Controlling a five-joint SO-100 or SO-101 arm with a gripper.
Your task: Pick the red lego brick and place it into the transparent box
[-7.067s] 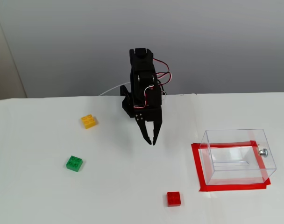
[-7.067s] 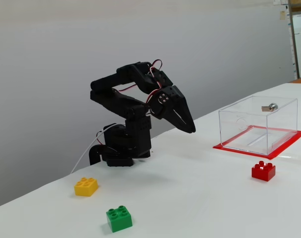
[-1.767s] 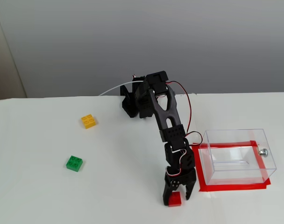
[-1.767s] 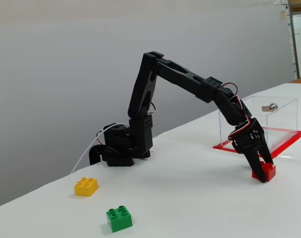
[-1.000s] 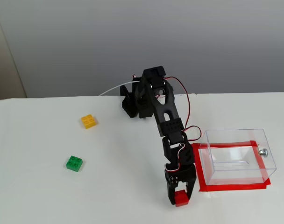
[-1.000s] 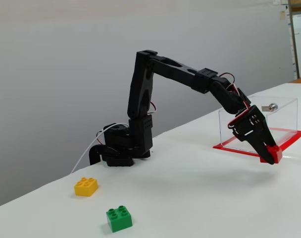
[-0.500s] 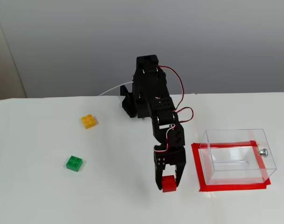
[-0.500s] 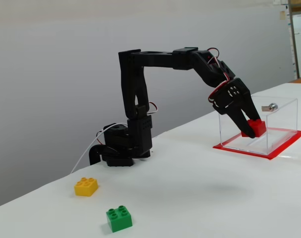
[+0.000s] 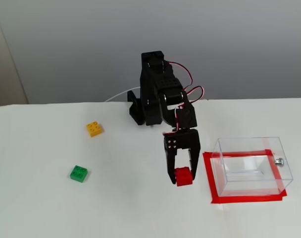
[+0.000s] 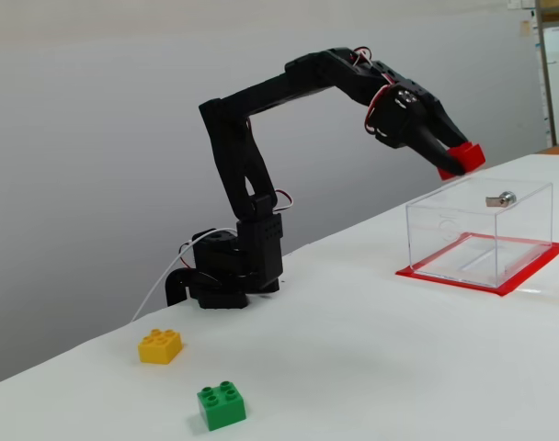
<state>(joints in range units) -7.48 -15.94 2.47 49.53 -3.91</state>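
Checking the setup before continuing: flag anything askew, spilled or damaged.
Nothing stands out. The clear plastic box sits upright inside its red tape frame, the small red studded brick is held in the black gripper, and nothing looks spilled or broken.
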